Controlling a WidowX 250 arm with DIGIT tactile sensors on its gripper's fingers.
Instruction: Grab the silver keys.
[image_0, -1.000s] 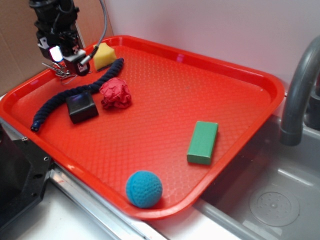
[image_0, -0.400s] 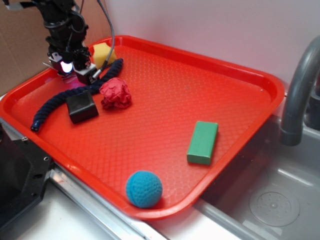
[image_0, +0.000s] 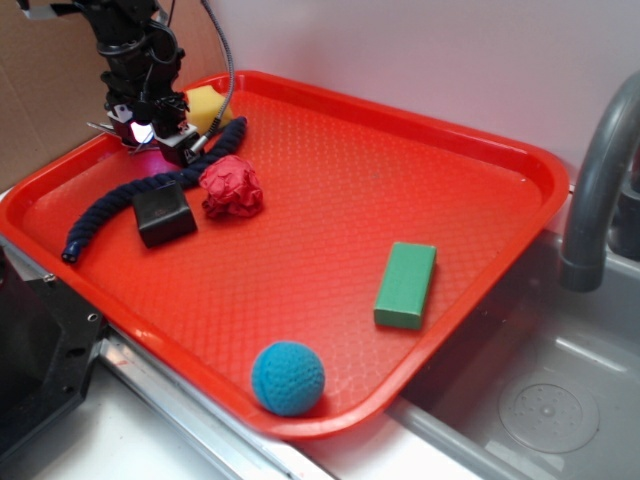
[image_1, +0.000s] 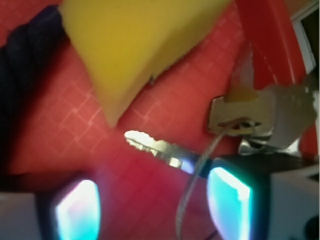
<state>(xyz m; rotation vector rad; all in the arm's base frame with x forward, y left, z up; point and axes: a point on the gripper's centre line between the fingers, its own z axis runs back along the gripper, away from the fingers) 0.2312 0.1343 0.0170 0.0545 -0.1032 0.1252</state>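
Here the silver keys (image_1: 250, 125) lie just beside the open end effector (image_1: 155, 210).

A kitchen-sink mock-up rather than a lived-in kitchen; a stainless steel sink basin (image_0: 560, 400) with a round drain sits at four o'clock, and a grey curved faucet (image_0: 598, 170) rises at three o'clock; a red plastic tray (image_0: 520, 170) lies across the counter at the centre, holding odd test items such as a green block (image_0: 406, 284), a blue crocheted ball (image_0: 288, 377) and a yellow sponge (image_0: 208, 108); a plain pale wall runs along twelve o'clock, with brown cardboard (image_0: 45, 90) at ten o'clock.
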